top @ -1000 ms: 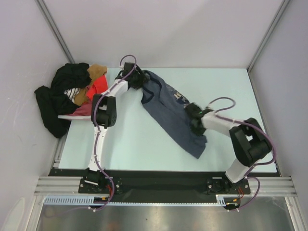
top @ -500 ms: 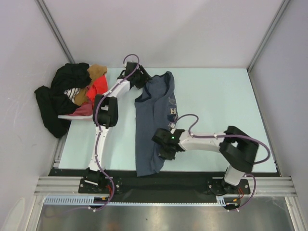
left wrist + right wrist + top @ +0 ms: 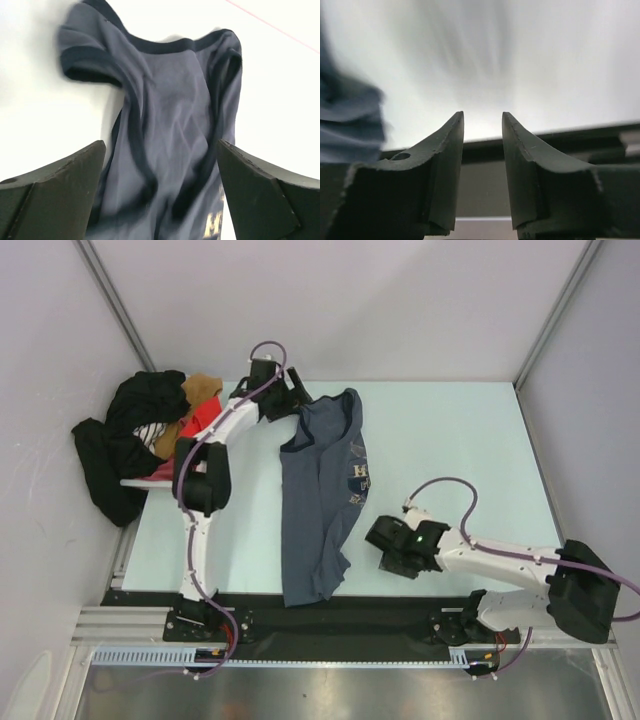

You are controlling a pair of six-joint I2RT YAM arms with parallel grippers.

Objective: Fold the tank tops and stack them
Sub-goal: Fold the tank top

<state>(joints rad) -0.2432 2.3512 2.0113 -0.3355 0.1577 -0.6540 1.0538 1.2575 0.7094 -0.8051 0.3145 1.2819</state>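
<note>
Where the pale surface [image 3: 450,440] fills the middle of the overhead view, one blue-grey tank top [image 3: 320,500] lies stretched out lengthwise. Its neck and straps are toward the upper centre, and its hem droops over the near edge onto the black strip at the lower centre. A pale printed graphic shows on its right side, about halfway down.

Two arms are in view. The left end effector [image 3: 295,402] sits at the upper centre, just beside the straps of the tank top. In its wrist view the two dark fingers [image 3: 65,195] stand wide apart at the lower corners; the tank top [image 3: 175,100] lies beyond them with its dark-trimmed neckline toward the top, and nothing is held.

The right end effector [image 3: 378,548] is low on the surface at the lower right of centre, just to the right of the tank top and apart from it. In its wrist view the two fingers [image 3: 445,165] are parted by a narrow gap with nothing in it, and a blurred fold of the tank top [image 3: 350,120] shows at the left edge.

One pile of clothes sits at the upper left, off the surface's corner. It holds black clothes [image 3: 125,425], one bright orange-red garment [image 3: 207,420], one tan garment [image 3: 205,387] and one dull red garment [image 3: 170,470] at its lower edge, too bunched to make out its shape.
</note>
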